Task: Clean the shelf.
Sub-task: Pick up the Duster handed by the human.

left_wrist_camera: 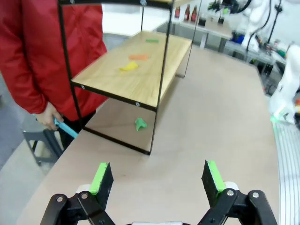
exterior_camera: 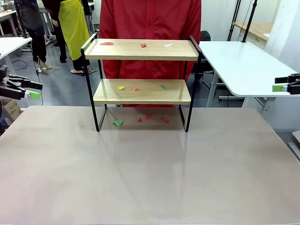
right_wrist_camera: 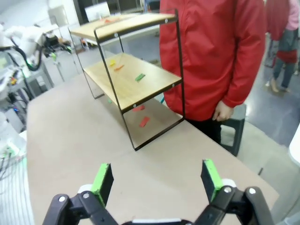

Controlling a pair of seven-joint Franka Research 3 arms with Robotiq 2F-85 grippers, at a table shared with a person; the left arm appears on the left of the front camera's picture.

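The shelf [exterior_camera: 140, 50] stands at the far middle of the beige table [exterior_camera: 150, 178], with two wooden boards in a black frame. Small paper scraps lie on its top board, red [exterior_camera: 107, 43] and white [exterior_camera: 168, 45] among them. More lie on the lower board [left_wrist_camera: 136, 70], including a yellow scrap [left_wrist_camera: 129, 67] and a green scrap [right_wrist_camera: 140, 77]. Under it on the table are a green scrap [left_wrist_camera: 139, 123] and red scraps [right_wrist_camera: 144, 122]. My left gripper [exterior_camera: 35, 90] [left_wrist_camera: 157, 176] hovers open at the left edge. My right gripper [exterior_camera: 280, 83] [right_wrist_camera: 154, 177] is open at the right edge. Both are empty and far from the shelf.
A person in a red jacket [exterior_camera: 150, 18] stands right behind the shelf, one hand [left_wrist_camera: 49, 117] holding a light-blue thing [left_wrist_camera: 65, 127]. A white table [exterior_camera: 243, 65] stands at the back right. A stool [right_wrist_camera: 234, 131] sits beside the person.
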